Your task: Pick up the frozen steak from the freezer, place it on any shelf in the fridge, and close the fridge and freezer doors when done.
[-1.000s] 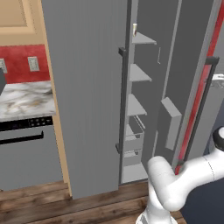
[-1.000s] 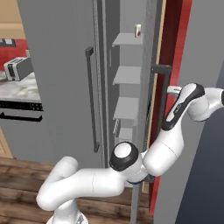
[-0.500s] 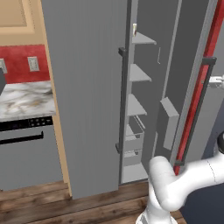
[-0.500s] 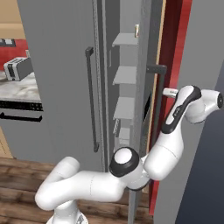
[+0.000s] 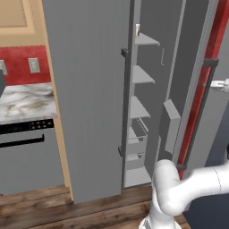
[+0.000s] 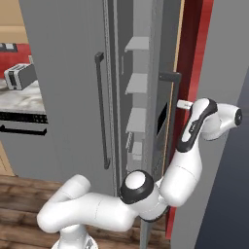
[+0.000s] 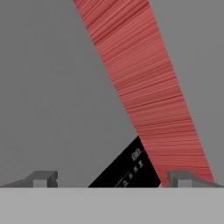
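Note:
My gripper (image 7: 112, 179) is open, its fingertips wide apart with nothing between them. It sits close against the outer face of the narrow freezer door (image 6: 163, 146), just beside that door's dark bar handle (image 6: 169, 77) and above the black dispenser recess (image 7: 127, 168). The hand (image 5: 216, 83) shows as a white tip to the right of that handle (image 5: 206, 85). The freezer (image 5: 139, 112) stands partly open, with short shelves and drawer baskets. The wide plain fridge door (image 5: 89, 98) stands to its left. The frozen steak is out of view.
A small pale item (image 5: 137, 30) stands on the freezer's top shelf. A marble counter (image 5: 24, 103) over a grey oven front lies to the left, with a toaster (image 6: 19, 75) on it. A red wall strip (image 6: 192, 58) runs behind the freezer door. The floor is wood.
My hand has shifted a little to the left, and the freezer door's handle has moved slightly the same way with it. The jaws have stayed wide.

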